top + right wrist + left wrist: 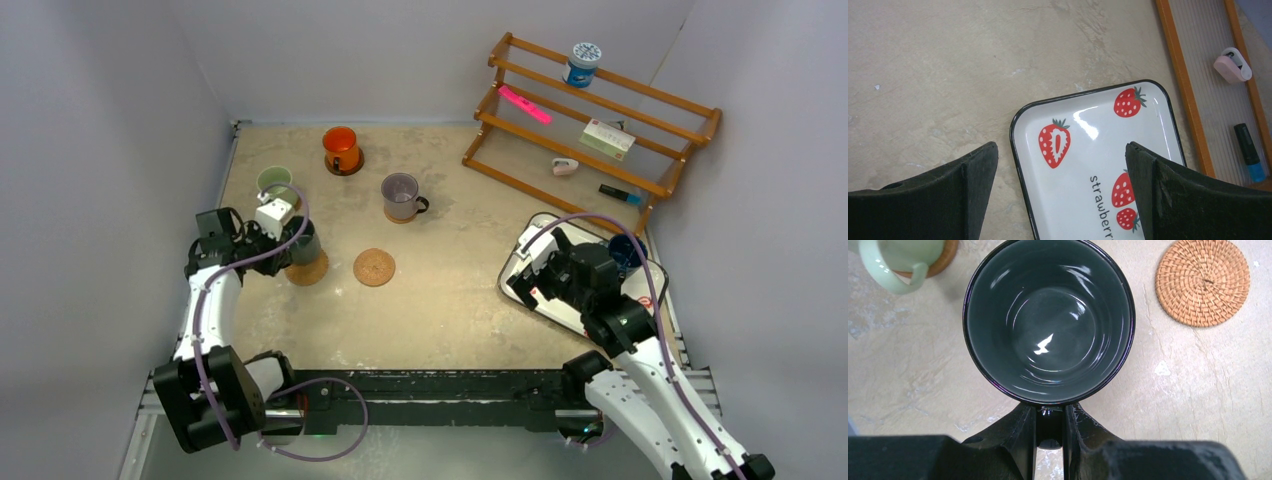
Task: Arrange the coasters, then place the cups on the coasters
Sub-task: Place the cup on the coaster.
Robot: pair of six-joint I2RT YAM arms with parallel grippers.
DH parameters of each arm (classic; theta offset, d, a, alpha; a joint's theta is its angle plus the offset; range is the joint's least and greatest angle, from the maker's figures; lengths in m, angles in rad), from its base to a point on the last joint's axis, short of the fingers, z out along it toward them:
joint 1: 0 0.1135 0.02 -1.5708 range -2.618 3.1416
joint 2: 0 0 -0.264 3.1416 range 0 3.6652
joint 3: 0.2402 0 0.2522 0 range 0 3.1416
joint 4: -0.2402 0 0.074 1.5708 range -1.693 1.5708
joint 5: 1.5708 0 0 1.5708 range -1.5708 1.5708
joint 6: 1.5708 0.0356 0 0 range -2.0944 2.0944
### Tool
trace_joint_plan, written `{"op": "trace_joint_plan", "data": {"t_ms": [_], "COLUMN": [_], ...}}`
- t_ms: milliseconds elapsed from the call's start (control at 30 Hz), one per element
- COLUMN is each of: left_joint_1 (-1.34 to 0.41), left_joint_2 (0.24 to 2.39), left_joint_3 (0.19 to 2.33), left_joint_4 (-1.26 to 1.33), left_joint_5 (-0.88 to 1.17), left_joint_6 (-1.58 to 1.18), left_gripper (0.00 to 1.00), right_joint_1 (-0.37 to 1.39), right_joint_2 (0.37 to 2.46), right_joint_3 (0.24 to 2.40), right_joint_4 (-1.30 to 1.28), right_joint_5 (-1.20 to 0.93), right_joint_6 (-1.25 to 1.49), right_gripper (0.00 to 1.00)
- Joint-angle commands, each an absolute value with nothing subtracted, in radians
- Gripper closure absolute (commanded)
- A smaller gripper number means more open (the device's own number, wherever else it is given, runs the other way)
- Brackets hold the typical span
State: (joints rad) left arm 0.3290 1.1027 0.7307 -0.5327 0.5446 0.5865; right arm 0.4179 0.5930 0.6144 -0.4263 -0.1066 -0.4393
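Upright dark grey-teal mug (pixel 1049 322), glossy interior

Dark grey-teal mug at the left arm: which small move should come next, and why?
Probably ease the left end effector gently down until the mug rests. It is shut on the handle of the dark grey-teal mug, which is over a coaster in the top view, but whether it touches is unclear. Releasing can follow.
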Motion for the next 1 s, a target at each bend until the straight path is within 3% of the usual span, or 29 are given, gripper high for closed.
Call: {"op": "trace_joint_plan", "data": {"t_ms": [0,967], "left_joint_1": [0.345,0.376], "left_joint_2": [1.055,1.104], "left_joint_3": [0.710,0.666], "left_joint_4": [-0.484,-0.470], "left_joint_5": [0.642,0.661], "left_joint_6": [0.639,0.666], "left_gripper": [1.00,1.00], "right_joint_1": [0.416,0.416], "right_joint_2": [0.583,0.564], "right_joint_3": [0.606,0.605], "right_joint_4": [-0.434,-0.443], "right_joint_5": [-0.138,-0.156], "right_joint_6": [-0.455,-0.464], "right_gripper": [0.01,0.01]}}
